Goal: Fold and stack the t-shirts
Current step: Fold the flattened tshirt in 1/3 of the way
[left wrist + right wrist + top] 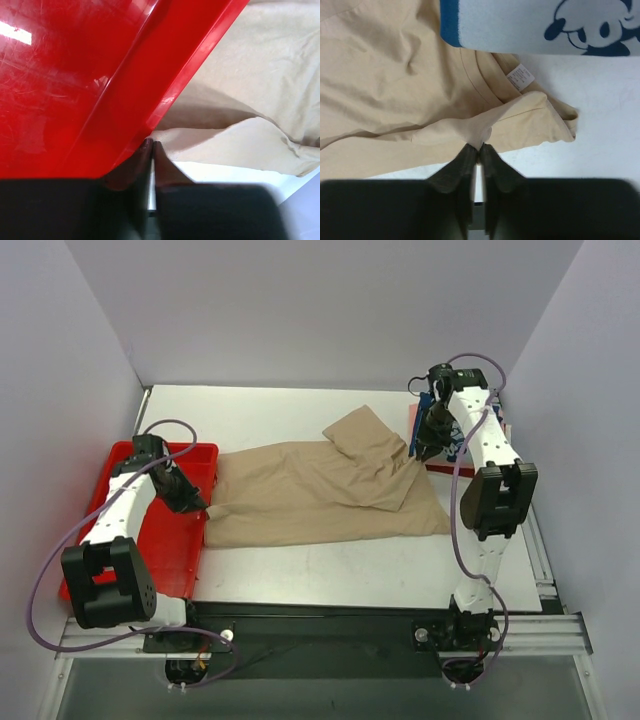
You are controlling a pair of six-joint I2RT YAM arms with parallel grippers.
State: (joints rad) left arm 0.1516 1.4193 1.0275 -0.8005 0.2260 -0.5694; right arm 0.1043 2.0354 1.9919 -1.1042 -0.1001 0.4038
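The tan t-shirt [320, 495] lies spread across the middle of the table, with one sleeve folded over at the upper right. My left gripper [197, 502] is at the shirt's left edge beside the red tray. In the left wrist view it [152, 144] is shut, with its tips on the tan hem [210, 145]. My right gripper [425, 448] is shut on a pinch of tan cloth near the collar, as the right wrist view [480, 146] shows. The navy t-shirt with white cartoon print [520, 25] lies just beyond it, at the table's right [456, 445]. Pink cloth [413, 420] shows under it.
The red plastic tray [185, 550] sits at the left, its rim against the shirt's left edge; it also fills the left part of the left wrist view [75, 75]. White walls close in the table at the back and both sides. A strip of red [445, 469] shows under the navy shirt.
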